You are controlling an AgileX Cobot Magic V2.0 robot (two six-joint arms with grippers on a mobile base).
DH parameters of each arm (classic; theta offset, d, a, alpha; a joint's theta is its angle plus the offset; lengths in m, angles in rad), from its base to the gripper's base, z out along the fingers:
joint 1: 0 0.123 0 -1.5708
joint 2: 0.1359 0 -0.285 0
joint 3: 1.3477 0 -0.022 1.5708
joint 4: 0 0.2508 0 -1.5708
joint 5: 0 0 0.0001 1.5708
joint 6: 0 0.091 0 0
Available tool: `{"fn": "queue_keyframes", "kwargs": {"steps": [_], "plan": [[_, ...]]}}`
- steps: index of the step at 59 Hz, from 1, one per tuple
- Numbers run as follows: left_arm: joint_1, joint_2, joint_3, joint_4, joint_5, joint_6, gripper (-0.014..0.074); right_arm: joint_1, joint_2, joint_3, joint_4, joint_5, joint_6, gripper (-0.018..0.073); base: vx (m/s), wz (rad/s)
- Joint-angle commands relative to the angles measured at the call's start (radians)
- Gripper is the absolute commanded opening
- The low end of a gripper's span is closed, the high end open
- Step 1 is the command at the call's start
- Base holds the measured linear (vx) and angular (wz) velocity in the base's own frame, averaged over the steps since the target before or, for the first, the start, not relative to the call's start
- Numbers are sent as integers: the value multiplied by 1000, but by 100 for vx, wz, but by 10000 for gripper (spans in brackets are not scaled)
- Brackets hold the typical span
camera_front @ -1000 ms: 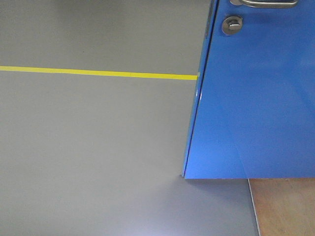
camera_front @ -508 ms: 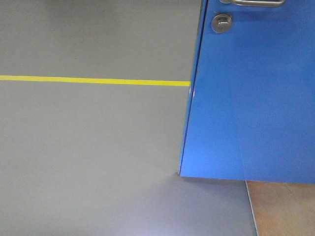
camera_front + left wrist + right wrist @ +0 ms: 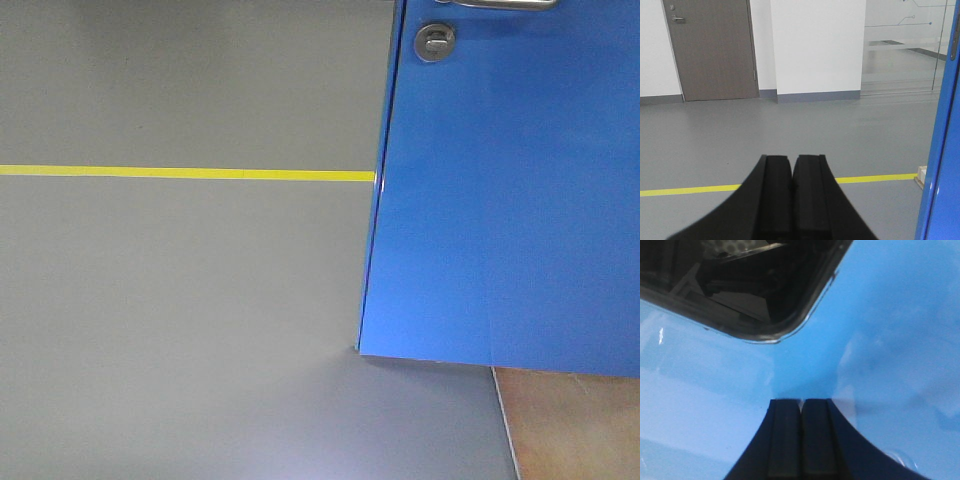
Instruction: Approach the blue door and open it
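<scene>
The blue door fills the right of the front view, its free edge leaning slightly left. Its round silver lock and the bottom of the silver lever handle show at the top. In the left wrist view the door's edge runs down the right side; my left gripper is shut and empty, left of it. In the right wrist view my right gripper is shut, its tips right against the glossy blue panel, below a dark rounded window.
Grey floor with a yellow tape line lies left of the door. A wooden floor patch shows under the door's bottom edge. Far off stand a brown door, white wall and glass partition.
The door's edge, lock and handle have slid left and up in the front view, and the yellow line has dropped a little. The handle is almost out of frame.
</scene>
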Motion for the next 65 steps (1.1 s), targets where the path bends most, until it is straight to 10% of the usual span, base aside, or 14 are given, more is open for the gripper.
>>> {"fn": "queue_keyframes", "kwargs": {"steps": [1, 25, 43, 65], "plan": [[1, -14, -27, -2, -84, -7, 73, -2, -56, -26, 34, -45, -12, -1, 4, -3], [1, -14, -27, -2, -84, -7, 73, 1, -50, -26, 24, -48, -12, -1, 1, -2], [1, -14, -27, -2, -84, -7, 73, 33, -129, -26, -474, -30, -12, -1, 0, 0], [1, -14, -27, -2, -84, -7, 73, 33, -344, -23, -505, -30, -12, -1, 0, 0]]}}
